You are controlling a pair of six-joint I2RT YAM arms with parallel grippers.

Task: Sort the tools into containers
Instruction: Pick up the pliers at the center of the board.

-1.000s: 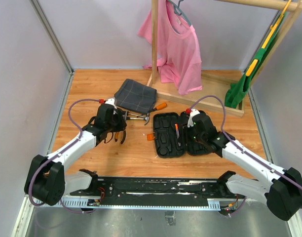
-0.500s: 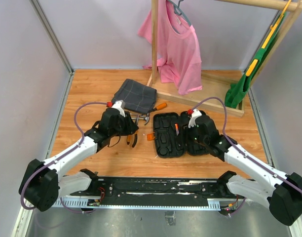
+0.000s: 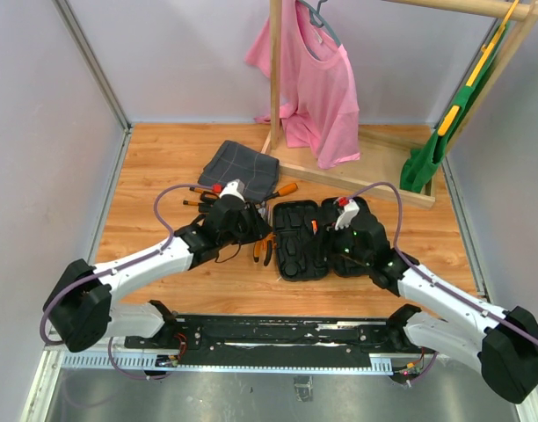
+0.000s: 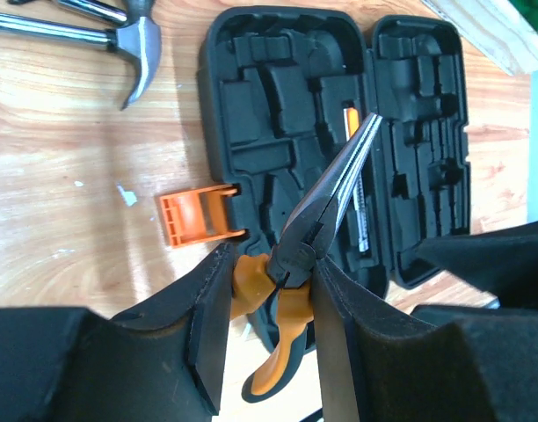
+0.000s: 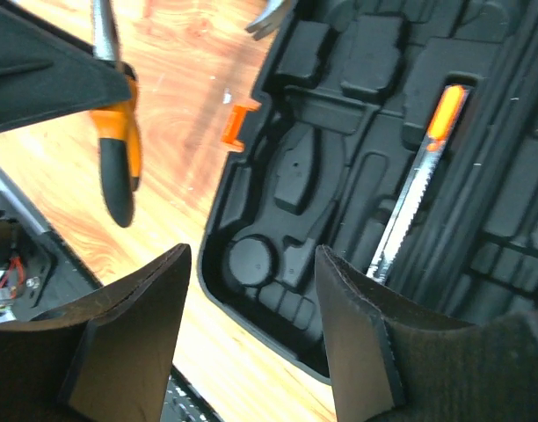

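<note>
The black tool case (image 3: 295,251) lies open on the wooden floor, its moulded trays (image 4: 269,114) facing up and its orange clasp (image 4: 190,218) on the left edge. A slim orange-handled blade (image 5: 418,185) sits in a slot by the hinge. My left gripper (image 4: 269,290) is shut on the pliers (image 4: 330,193) at their pivot. Their orange handles (image 3: 262,249) hang down and the nose points over the case's left half. My right gripper (image 5: 251,272) stands open above the case's near left corner, holding nothing. The hammer (image 4: 139,44) lies left of the case, with screwdrivers (image 3: 197,195) beyond.
A dark grey checked cloth (image 3: 243,169) lies behind the tools, with one orange-handled screwdriver (image 3: 287,188) beside it. A wooden rack base (image 3: 366,180) with a pink shirt (image 3: 317,88) and a green garment (image 3: 427,154) stands at the back. The arms' rail (image 3: 278,338) runs along the near edge.
My left arm has carried the pliers rightward from beside the cloth to the case's left edge. My right gripper's jaws have spread wider.
</note>
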